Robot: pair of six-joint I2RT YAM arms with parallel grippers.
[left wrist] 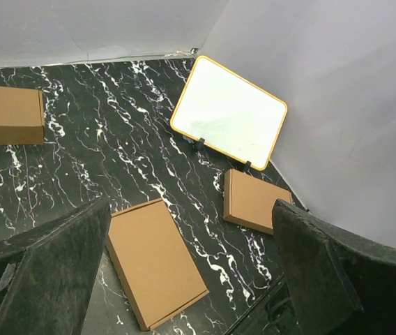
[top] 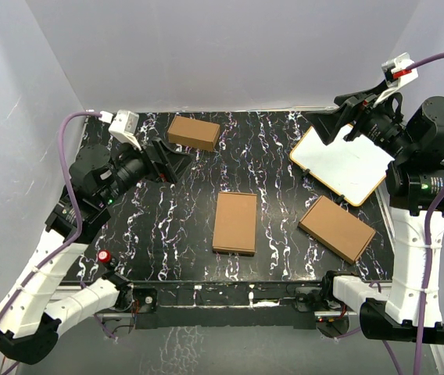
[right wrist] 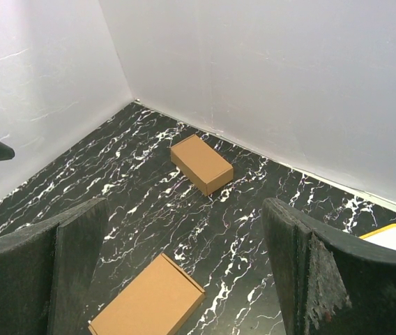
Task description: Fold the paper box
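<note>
Mostly black marbled table point(top: 277, 187), white walls point(top: 230, 47)

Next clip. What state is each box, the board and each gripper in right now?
Centre flat box: closed, lying flat, no gripper on it.
Right flat box: closed, lying flat, no gripper on it.
Chunky carton: closed, lying on its broad side.
Whiteboard: blank.
Left gripper: open, empty, raised.
Right gripper: open, empty, raised.

A chunky carton point(top: 194, 132), a whiteboard point(top: 345, 166) (orange-rimmed), on the marbled table point(top: 277, 141).
</note>
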